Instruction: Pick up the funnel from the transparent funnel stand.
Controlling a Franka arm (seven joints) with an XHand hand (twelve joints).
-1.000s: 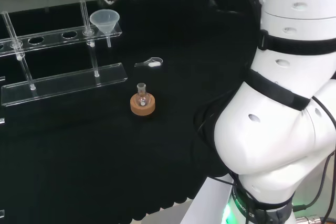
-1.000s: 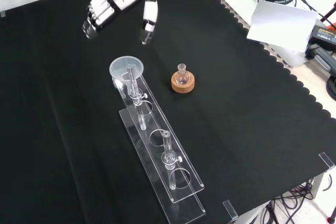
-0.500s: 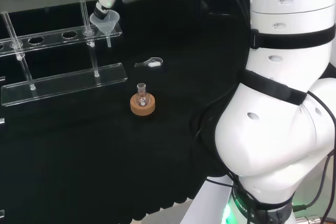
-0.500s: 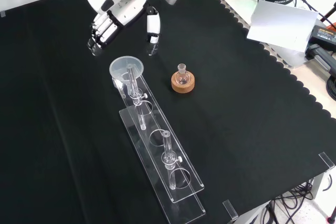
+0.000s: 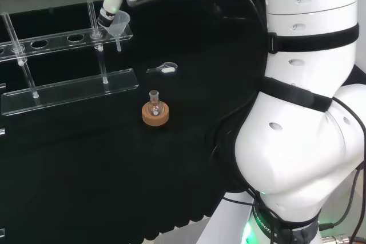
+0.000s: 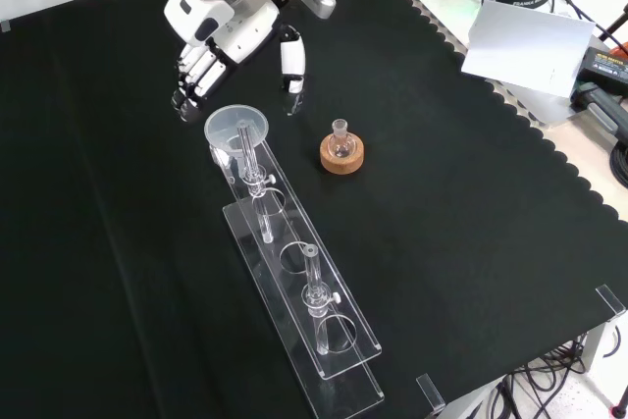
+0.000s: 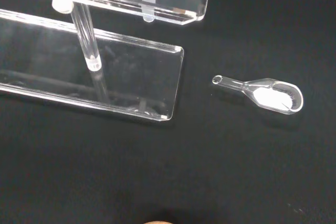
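A clear funnel (image 6: 236, 130) sits in the end hole of the transparent stand (image 6: 339, 355), on the end nearest the arm. The black and white hand (image 6: 224, 28) hovers just above and behind it, open, with its fingers (image 6: 189, 88) on one side of the rim and the thumb (image 6: 291, 68) on the other, holding nothing. In the head view the hand (image 5: 110, 8) hangs right over the funnel (image 5: 118, 24) at the right end of the stand's upper shelf (image 5: 57, 41). The wrist view looks down on the funnel's stem (image 7: 149, 8) and the stand's base plate (image 7: 121, 72).
A small glass flask on a cork ring (image 6: 341, 151) stands right of the stand in the front view, and also shows in the head view (image 5: 155, 112). A clear scoop with white powder (image 7: 265, 92) lies on the cloth beside the stand's base. The arm's white links (image 5: 309, 112) take up the head view's right.
The hand has come down and toward the funnel, from well above the stand's end to just over the rim. Funnel, stand, flask and scoop have stayed put.
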